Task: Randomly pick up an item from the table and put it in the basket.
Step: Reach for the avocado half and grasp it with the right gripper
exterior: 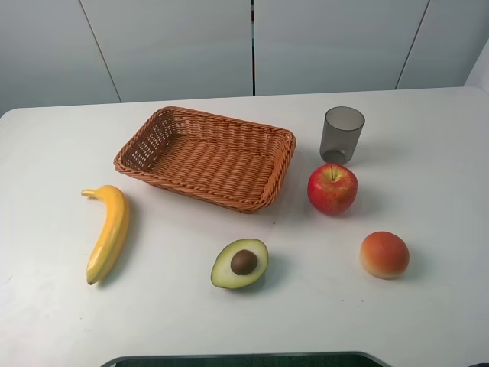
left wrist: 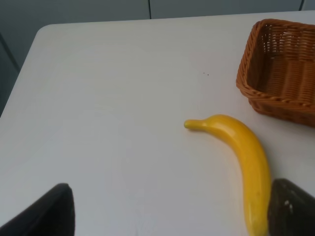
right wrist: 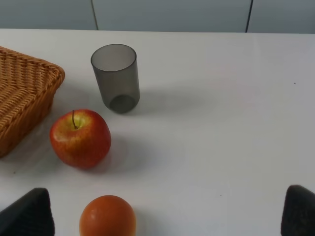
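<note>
The halved avocado (exterior: 241, 264) lies cut side up on the white table (exterior: 428, 153), near the front centre, with its brown pit showing. The orange-brown wicker basket (exterior: 206, 157) stands empty behind it, slightly to the left. It also shows in the left wrist view (left wrist: 278, 81) and the right wrist view (right wrist: 22, 101). My left gripper (left wrist: 172, 189) is open and empty above the table, beside the banana. My right gripper (right wrist: 166, 192) is open and empty near the orange fruit. Neither gripper shows in the exterior view. The avocado is out of both wrist views.
A yellow banana (exterior: 107, 232) lies at the left. A red apple (exterior: 332, 188) sits right of the basket, with a grey translucent cup (exterior: 341, 134) behind it. An orange-red round fruit (exterior: 384, 254) lies at the front right. A dark base edge (exterior: 244, 359) runs along the front.
</note>
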Robot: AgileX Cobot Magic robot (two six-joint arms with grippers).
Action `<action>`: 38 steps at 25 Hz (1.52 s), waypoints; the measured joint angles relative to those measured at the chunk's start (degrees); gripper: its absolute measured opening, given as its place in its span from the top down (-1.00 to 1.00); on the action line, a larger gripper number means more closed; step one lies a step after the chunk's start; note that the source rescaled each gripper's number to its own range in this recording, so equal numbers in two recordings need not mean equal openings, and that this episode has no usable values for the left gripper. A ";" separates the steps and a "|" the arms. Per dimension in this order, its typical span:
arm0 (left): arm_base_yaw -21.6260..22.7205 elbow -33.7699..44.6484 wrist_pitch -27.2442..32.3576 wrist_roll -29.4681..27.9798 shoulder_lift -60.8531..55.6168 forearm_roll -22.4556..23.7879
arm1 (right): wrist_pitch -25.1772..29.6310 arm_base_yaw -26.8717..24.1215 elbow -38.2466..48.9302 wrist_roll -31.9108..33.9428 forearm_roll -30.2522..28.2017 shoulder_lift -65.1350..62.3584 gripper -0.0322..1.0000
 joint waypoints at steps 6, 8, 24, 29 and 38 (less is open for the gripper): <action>0.00 0.00 0.00 0.00 0.00 0.00 | 0.00 0.00 0.00 0.00 0.00 0.00 -1.00; 0.00 0.00 0.00 0.00 0.00 0.00 | 0.00 0.00 0.00 0.00 0.00 0.00 -1.00; 0.00 0.00 0.00 0.00 0.00 0.00 | 0.00 0.00 0.00 0.00 0.27 0.00 -1.00; 0.00 0.00 0.00 0.00 0.00 0.00 | 3.01 0.00 -2.71 0.00 0.48 5.86 -1.00; 0.00 0.00 0.00 0.00 0.00 0.00 | 3.04 0.00 -11.29 0.00 2.04 33.06 -1.00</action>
